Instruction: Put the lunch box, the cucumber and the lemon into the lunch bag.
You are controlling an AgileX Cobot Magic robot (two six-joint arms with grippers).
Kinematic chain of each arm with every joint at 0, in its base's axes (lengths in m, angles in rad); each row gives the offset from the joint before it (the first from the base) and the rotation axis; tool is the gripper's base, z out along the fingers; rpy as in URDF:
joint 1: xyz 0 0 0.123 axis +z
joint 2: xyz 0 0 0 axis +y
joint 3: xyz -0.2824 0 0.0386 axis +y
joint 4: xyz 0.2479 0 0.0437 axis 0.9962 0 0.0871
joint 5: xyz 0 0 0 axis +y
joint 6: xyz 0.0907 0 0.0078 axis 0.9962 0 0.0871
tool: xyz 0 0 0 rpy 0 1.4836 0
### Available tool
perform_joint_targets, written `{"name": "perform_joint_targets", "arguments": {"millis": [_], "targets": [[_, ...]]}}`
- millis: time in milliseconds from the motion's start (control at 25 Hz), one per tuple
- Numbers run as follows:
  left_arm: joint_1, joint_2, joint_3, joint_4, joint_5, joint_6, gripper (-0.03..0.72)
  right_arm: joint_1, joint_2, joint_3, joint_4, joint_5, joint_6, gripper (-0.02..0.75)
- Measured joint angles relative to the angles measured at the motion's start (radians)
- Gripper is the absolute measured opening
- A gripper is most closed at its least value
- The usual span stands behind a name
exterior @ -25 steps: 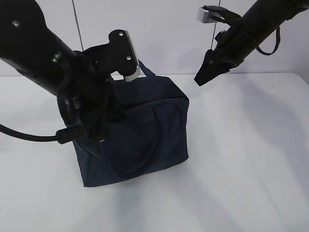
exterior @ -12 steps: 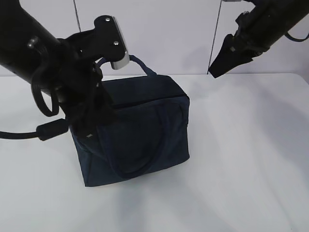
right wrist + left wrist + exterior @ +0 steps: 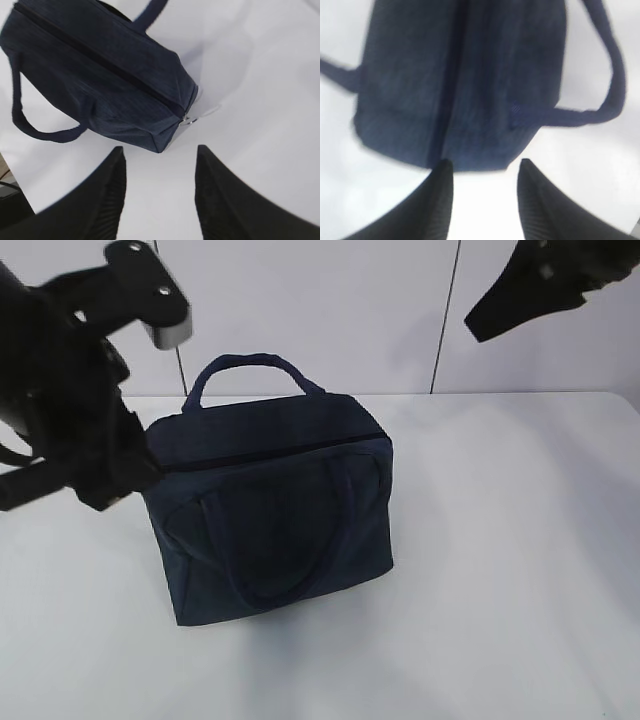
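Note:
The navy lunch bag [image 3: 270, 510] stands on the white table, its top zipper [image 3: 110, 67] drawn shut and the metal ring pull [image 3: 189, 119] hanging at one end. One handle [image 3: 245, 365] stands up at the back and the other hangs down the front face. My left gripper [image 3: 484, 167] is open and empty, just off the bag's [image 3: 460, 85] end. My right gripper [image 3: 160, 150] is also open and empty, high above the bag's [image 3: 100, 75] pull end. The lunch box, the cucumber and the lemon are out of view.
The left arm [image 3: 70, 410] fills the left edge of the exterior view, beside the bag. The right arm [image 3: 540, 285] hangs in the upper right corner. White table [image 3: 500, 570] spreads to the right and in front, with a white wall behind.
The left gripper has opened and pulled back to the left, off the bag's top. The right arm has lifted up and to the right.

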State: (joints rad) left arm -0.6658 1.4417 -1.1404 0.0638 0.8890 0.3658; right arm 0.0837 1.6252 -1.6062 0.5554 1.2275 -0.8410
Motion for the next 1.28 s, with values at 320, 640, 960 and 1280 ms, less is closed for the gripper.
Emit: {"name": "perform_joint_targets", "arguments": {"millis": [320, 640, 960, 1280], "targets": [[0.234, -0.244, 0.0, -0.013, 0.036, -0.141, 0.311, 0.0, -0.182, 0.0, 0.0, 0.016, -0.002, 0.328], [0.444, -0.517, 0.0, -0.113, 0.068, -0.152, 0.34, 0.004, -0.359, 0.138, 0.004, 0.023, 0.001, 0.329], [0.448, -0.733, 0.112, -0.123, 0.118, -0.255, 0.34, 0.077, -0.563, 0.334, -0.109, -0.031, 0.117, 0.329], [0.448, -0.986, 0.356, -0.127, 0.128, -0.377, 0.34, 0.078, -0.773, 0.496, -0.355, -0.073, 0.36, 0.33]]}}
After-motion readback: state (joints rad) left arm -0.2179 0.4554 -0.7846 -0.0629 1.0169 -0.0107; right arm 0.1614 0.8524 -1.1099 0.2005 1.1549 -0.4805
